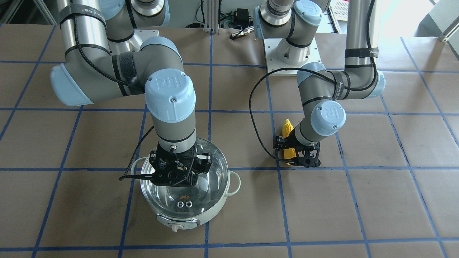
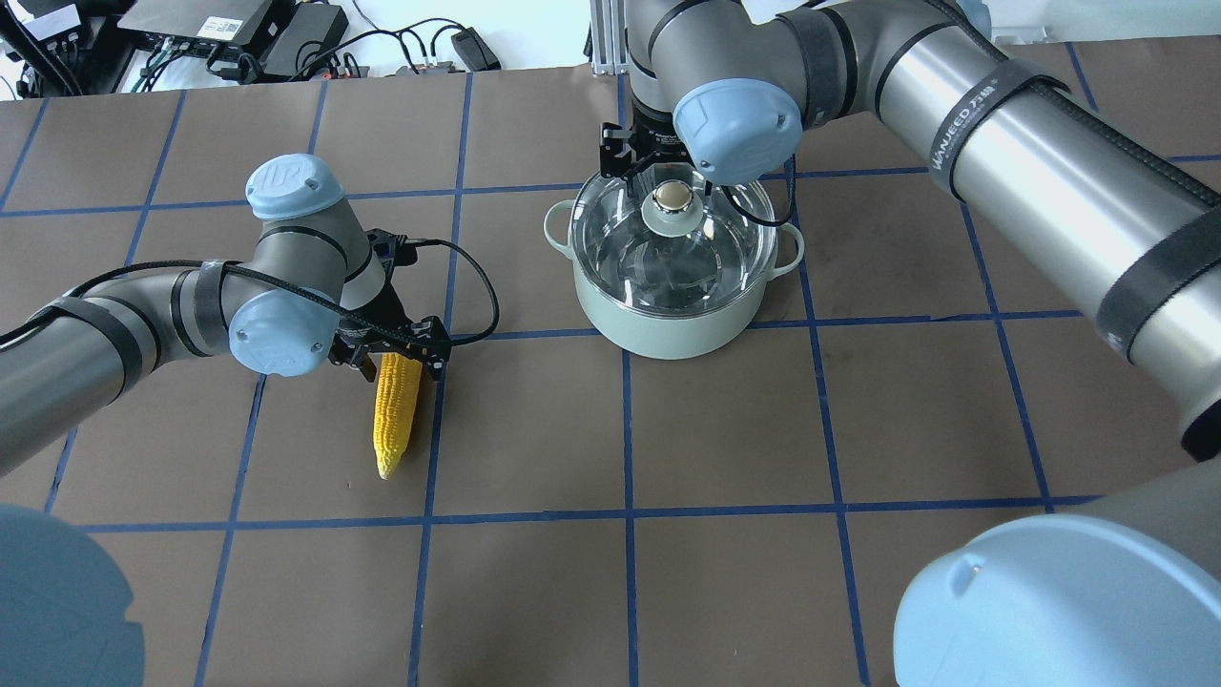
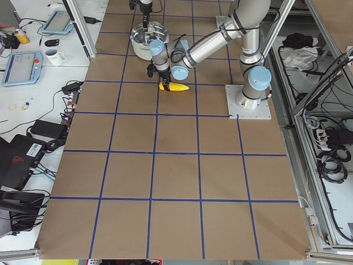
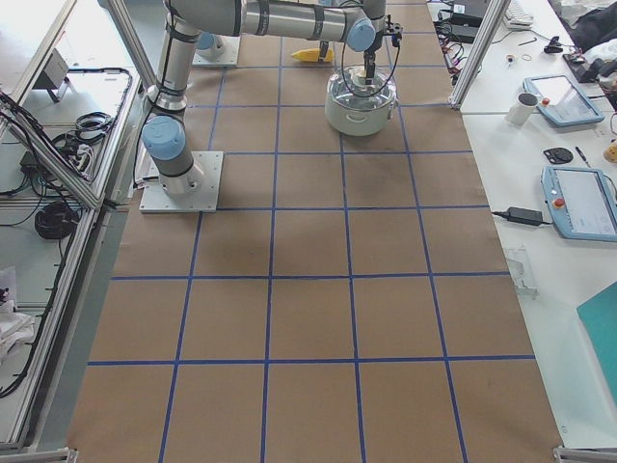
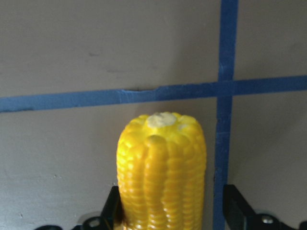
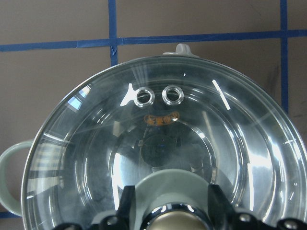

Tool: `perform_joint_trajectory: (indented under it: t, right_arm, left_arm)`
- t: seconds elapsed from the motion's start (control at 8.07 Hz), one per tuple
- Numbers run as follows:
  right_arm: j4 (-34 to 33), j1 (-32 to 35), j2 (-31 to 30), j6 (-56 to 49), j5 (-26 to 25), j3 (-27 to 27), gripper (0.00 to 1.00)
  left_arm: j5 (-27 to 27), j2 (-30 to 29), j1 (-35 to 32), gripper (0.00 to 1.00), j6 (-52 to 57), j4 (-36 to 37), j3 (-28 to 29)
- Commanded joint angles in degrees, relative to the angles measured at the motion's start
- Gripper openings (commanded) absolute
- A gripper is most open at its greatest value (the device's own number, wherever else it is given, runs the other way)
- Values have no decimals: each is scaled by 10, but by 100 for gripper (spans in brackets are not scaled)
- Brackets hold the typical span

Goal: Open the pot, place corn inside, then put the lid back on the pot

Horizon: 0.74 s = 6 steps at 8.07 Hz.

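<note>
Glass lid [image 6: 96, 143] sat on pot [image 2: 668, 329] mid-table — right gripper [image 6: 171, 199] closing on knob [image 2: 674, 197]. Corn [image 2: 396, 405] nearer left edge, long axis pointing at robot's edge — left gripper [image 2: 396, 361] wide, straddling blunt end.

Brown paper-covered table [image 2: 725, 592], gridded with blue tape lines [image 2: 627, 429]. Seen from the left end: white side bench [image 3: 16, 91] at nine o'clock, aluminium frame post [image 3: 80, 27] at eleven, tangled black cables [image 3: 331, 160] at three. Bright white glare at one o'clock in the front-facing view.
</note>
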Motion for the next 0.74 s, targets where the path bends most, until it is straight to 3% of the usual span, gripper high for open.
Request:
perform_joint_trajectory:
  t: [0.0,0.12,0.37,0.62]
  right_arm:
    - [3,0,-1,0,-2,1,51]
    - [3,0,-1,0,-2,1,49]
    - [13,-1,-21,-4,-3,-7,49]
    - [37,-1,-57,-7,-1,-5,49]
  left_arm:
    - [-1,4,0,38,41,1,-5]
    - [-1,5,-1,25,44,1,-5]
    - [0,7,-1,12,41,-2,-4]
    - [7,14,-1,11,39,-6,2]
